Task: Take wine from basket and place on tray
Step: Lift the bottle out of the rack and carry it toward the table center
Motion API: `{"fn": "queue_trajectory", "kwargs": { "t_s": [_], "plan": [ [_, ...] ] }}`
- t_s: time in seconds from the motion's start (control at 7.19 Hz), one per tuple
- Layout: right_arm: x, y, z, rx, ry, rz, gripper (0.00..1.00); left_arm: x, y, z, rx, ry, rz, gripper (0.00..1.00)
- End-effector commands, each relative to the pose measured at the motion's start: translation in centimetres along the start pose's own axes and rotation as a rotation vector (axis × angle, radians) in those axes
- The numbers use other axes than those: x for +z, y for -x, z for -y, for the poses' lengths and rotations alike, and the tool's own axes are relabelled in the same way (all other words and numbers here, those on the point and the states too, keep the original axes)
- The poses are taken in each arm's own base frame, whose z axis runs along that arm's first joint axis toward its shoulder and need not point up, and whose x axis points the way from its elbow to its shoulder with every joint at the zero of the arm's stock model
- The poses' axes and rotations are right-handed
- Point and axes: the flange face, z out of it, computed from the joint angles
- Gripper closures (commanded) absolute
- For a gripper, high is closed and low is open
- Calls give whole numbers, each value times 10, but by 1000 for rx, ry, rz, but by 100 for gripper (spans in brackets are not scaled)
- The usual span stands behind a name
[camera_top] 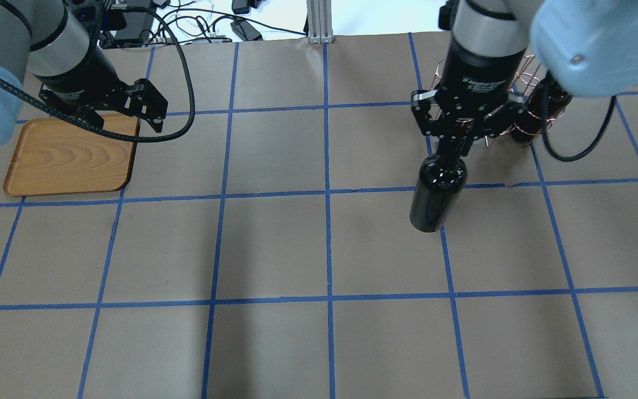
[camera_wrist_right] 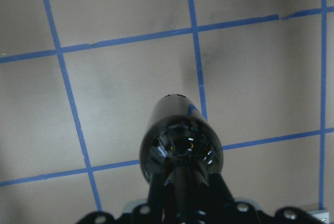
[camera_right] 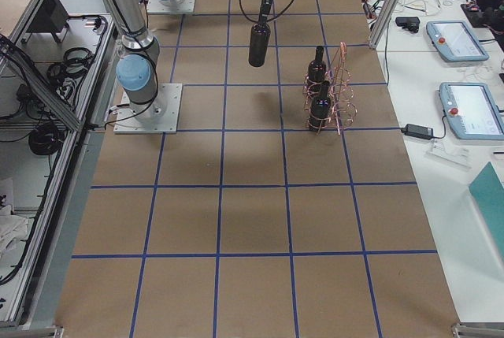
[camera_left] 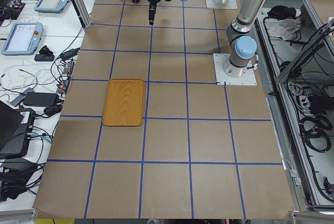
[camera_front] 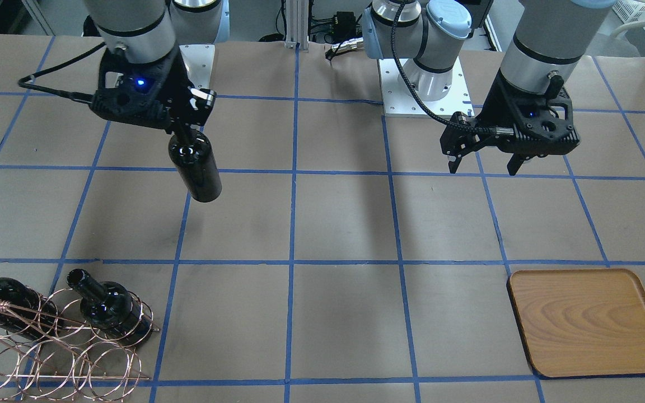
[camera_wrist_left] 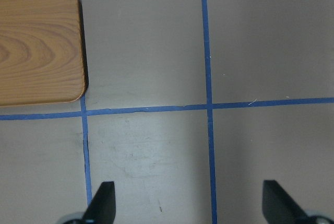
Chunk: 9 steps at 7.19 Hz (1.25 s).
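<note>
My right gripper (camera_front: 183,131) is shut on the neck of a near-black wine bottle (camera_front: 196,165) and holds it hanging upright above the table, clear of the basket. The bottle also shows in the overhead view (camera_top: 436,194) and the right wrist view (camera_wrist_right: 180,148). The copper wire basket (camera_front: 48,347) stands at the table's right end and holds two more bottles (camera_front: 107,308). The wooden tray (camera_front: 588,322) lies flat and bare at the left end. My left gripper (camera_front: 485,162) is open and empty, hovering beside the tray's corner (camera_wrist_left: 36,46).
The brown paper table surface carries a blue tape grid (camera_top: 327,191). The arm base plates (camera_front: 423,89) sit at the robot side. Operators' tablets and cables (camera_right: 453,39) lie on side benches beyond the table edge.
</note>
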Motion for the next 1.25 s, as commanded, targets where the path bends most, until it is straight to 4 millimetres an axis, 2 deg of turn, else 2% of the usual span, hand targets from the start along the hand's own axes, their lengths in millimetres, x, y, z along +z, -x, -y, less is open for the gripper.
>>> {"fn": "queue_trajectory", "kwargs": {
  "t_s": [0.0,0.14,0.28,0.42,0.7,1.11],
  "plan": [
    [27,69,-27,40,-24,-5,100,-3,40,5,-8,-6,7,0],
    [31,97,-35,58,-65,18,100,-4,56,6,-3,-10,10,0],
    [37,115,-45,66,-71,20,100,-11,69,11,-6,-23,17,0],
    [40,128,-47,76,-91,37,100,-14,74,13,-17,-35,-11,0],
    [47,148,-54,79,-96,41,100,-14,82,14,-34,-38,-26,0],
    [50,157,-55,127,-84,78,100,-13,93,13,-23,-38,-22,0]
  ]
}}
